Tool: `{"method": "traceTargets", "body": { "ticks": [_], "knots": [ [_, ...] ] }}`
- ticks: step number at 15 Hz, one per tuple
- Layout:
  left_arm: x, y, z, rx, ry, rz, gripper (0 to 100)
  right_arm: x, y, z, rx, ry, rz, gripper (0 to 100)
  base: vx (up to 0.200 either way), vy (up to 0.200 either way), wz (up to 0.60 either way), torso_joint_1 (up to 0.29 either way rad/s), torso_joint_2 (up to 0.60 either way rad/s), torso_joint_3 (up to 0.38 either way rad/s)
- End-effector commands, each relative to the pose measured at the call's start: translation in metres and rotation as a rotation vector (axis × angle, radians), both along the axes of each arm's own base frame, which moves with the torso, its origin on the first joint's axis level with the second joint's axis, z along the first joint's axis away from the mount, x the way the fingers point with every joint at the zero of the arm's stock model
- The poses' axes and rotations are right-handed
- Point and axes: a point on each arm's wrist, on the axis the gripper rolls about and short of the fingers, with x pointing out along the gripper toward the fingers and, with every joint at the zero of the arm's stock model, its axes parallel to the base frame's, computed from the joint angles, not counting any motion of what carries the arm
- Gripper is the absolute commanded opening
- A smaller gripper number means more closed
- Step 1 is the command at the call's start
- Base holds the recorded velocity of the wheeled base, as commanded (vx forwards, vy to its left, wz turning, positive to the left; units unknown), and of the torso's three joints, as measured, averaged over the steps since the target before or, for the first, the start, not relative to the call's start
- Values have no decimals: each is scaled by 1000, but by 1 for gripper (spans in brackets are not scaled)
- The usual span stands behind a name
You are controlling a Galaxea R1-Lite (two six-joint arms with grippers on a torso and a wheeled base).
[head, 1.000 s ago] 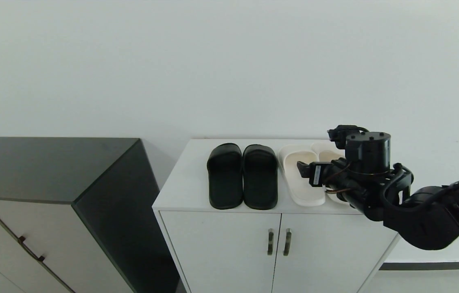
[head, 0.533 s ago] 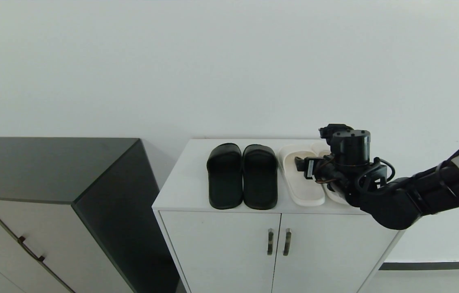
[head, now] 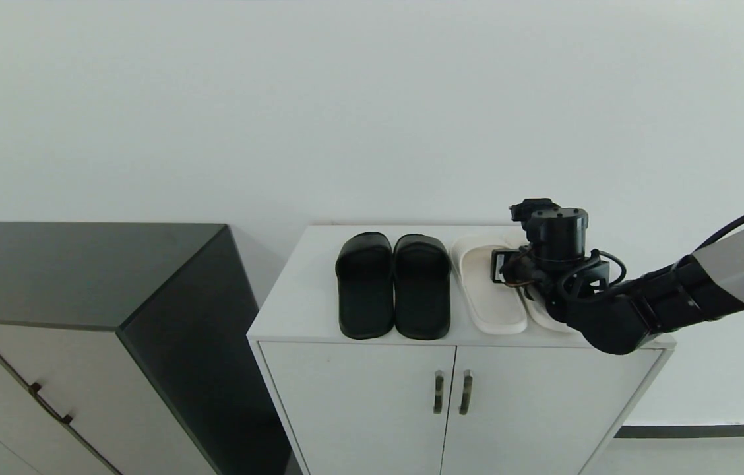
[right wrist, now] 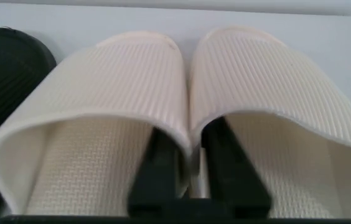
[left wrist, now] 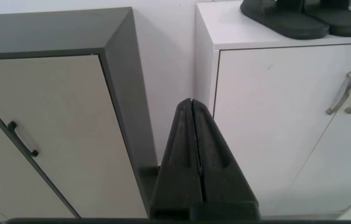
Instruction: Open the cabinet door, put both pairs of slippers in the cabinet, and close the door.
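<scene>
White cabinet top (head: 293,297) carried both pairs; doors (head: 359,409) were shut. Your right gripper (right wrist: 191,140) was closing, a finger under each strap of the cream slippers (right wrist: 119,81), at 3 o'clock of the black slippers (head: 392,284), likely so one pinch lifts both. Your left gripper (left wrist: 192,109) was pressed together, down low.

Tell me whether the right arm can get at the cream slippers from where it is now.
Probably yes. The right gripper is at the cream slippers, one finger under each strap, the adjoining strap edges between them; nothing blocks it.
</scene>
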Motion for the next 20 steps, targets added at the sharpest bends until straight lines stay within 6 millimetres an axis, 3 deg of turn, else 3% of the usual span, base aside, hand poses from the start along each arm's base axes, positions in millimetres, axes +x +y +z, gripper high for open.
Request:
{"method": "traceTargets", "body": {
  "ticks": [1, 6, 7, 9, 10, 12, 15, 16, 20],
  "knots": [
    [0, 0, 0, 4, 0, 1, 0, -2, -1, 4, 2, -9, -1, 0, 0, 0, 0, 0, 0, 0],
    [0, 0, 0, 11, 0, -1, 0, -18, -7, 26, 7, -43, 9, 0, 0, 0, 0, 0, 0, 0],
    [0, 0, 0, 8, 0, 1, 0, -50, -12, 38, -50, -23, 50, 0, 0, 0, 0, 0, 0, 0],
    [0, 0, 0, 4, 0, 1, 0, -90, -12, 49, -56, -22, 112, 0, 0, 0, 0, 0, 0, 0],
    [0, 0, 0, 4, 0, 1, 0, -100, -12, 53, -51, -27, 138, 0, 0, 0, 0, 0, 0, 0],
    [0, 0, 0, 3, 0, 1, 0, -154, -18, 68, -10, -58, 313, 0, 0, 0, 0, 0, 0, 0],
    [0, 0, 0, -12, 0, 1, 0, -195, -21, 80, 16, -42, 506, 0, 0, 0, 0, 0, 0, 0],
    [0, 0, 0, -46, -1, 1, 0, -213, -24, 76, 27, 49, 648, 0, 0, 0, 0, 0, 0, 0],
    [0, 0, 0, -48, -1, 1, 0, -218, -24, 70, 41, 119, 714, 0, 0, 0, 0, 0, 0, 0]
  ]
}}
